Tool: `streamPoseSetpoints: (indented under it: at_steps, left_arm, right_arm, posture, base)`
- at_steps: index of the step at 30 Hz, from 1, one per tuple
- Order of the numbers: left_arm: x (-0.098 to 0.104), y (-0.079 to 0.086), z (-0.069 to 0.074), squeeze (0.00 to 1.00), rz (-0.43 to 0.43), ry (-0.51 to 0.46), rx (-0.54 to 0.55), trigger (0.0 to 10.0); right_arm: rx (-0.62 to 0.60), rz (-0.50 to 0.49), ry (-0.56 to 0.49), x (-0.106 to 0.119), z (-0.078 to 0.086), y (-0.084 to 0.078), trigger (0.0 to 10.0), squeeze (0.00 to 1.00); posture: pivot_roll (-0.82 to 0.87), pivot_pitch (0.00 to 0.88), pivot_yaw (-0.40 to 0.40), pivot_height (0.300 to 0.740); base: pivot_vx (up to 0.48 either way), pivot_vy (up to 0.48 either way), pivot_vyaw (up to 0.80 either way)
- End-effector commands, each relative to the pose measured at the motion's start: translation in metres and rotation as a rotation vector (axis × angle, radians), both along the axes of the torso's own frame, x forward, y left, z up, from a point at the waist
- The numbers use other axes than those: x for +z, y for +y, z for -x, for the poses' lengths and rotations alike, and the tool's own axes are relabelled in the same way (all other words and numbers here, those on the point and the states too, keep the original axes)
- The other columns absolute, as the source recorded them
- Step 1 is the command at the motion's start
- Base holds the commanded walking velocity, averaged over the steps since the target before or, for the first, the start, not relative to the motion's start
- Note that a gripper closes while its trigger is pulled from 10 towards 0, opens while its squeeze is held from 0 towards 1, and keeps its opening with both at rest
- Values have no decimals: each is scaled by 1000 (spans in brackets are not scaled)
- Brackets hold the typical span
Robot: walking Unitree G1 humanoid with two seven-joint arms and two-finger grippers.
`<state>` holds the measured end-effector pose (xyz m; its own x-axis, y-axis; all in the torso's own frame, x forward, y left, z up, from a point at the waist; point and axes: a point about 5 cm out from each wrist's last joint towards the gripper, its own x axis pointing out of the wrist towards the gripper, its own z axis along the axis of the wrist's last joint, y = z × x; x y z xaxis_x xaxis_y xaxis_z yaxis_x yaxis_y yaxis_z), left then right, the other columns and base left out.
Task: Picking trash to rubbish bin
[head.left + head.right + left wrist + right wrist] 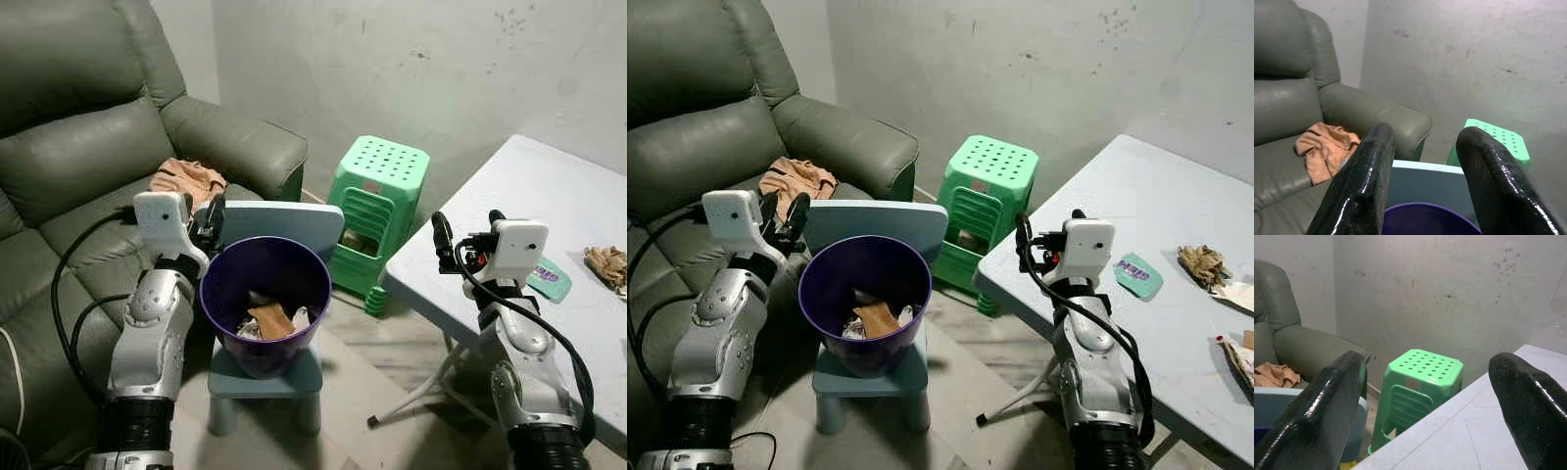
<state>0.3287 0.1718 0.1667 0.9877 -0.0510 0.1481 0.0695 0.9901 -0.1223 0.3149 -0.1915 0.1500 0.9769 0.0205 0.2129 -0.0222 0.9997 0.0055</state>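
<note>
Bare grey wall backs a green plastic stool and a grey-green leather sofa. Just below the left gripper, jaws spread and empty, a purple plastic bin holds paper scraps. Right gripper, jaws spread wide, hovers over the pale surface; crumpled brown trash lies well to the right of it.

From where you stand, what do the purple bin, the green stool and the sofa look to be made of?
The purple bin looks like smooth moulded plastic with a slight sheen. The green stool is likely matte plastic too, judging by its perforated top and slatted sides. The sofa seems to be grey-green leather or imitation leather: creased, softly shiny cushions.
</note>
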Motion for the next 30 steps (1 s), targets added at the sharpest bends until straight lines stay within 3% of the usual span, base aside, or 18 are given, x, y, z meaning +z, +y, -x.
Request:
streamPoseSetpoints:
  at_steps: [1, 30]
  left_arm:
    - [0, -1, 0, 0, 9, -4, -8, 10000]
    - [-1, -4, -8, 0, 26, -27, -52, 10000]
  right_arm:
    - [-20, -21, 2, -5, 2, -5, 10000, 0]
    - [-29, -30, -14, -11, 0, 2, 10000, 0]
  posture:
    - [61, 0, -62, 740]
    - [36, 0, -56, 740]
  base:
    - [0, 0, 0]
    - [0, 0, 0]
